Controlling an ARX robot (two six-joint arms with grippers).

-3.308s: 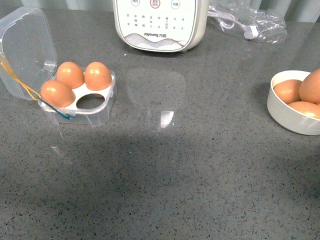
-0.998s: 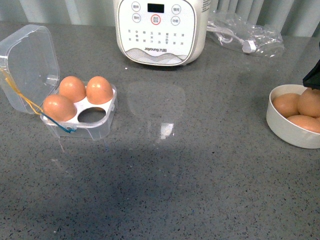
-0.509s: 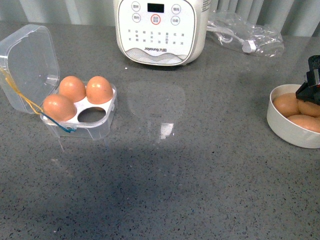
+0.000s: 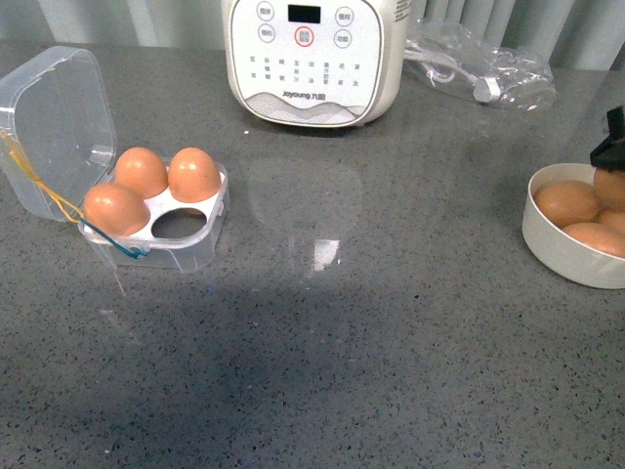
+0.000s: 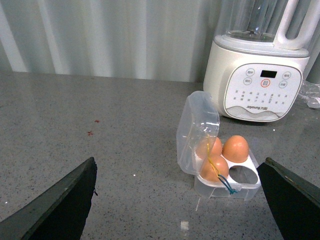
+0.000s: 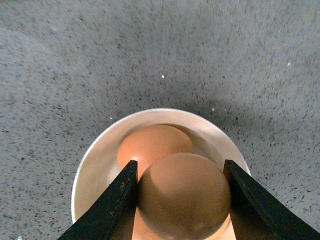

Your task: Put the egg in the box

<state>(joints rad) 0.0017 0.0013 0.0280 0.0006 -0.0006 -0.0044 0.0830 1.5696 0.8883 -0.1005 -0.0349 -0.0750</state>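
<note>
The box [image 4: 191, 233] stands open at the table's left, its clear lid [image 4: 54, 122] tipped back. Three brown eggs sit in its white tray and the near-right hole [image 4: 176, 225] is empty. My right gripper [image 6: 181, 200] is shut on the egg [image 6: 184, 195], held just above the white bowl [image 6: 95, 165]; in the front view that gripper [image 4: 611, 147] shows only at the right edge. My left gripper [image 5: 177, 170] is open with nothing between its fingers, and it faces the box [image 5: 245, 182] from a distance.
Other brown eggs [image 4: 566, 202] lie in the white bowl [image 4: 566, 252] at the right edge. A white kitchen appliance [image 4: 312, 49] stands at the back middle. Beside it at the back right lies a clear plastic bag with a cable [image 4: 483, 63].
My right gripper came in over the bowl at the right edge, dipped among the eggs, and has risen slightly with one egg. The box and its eggs have not moved.
</note>
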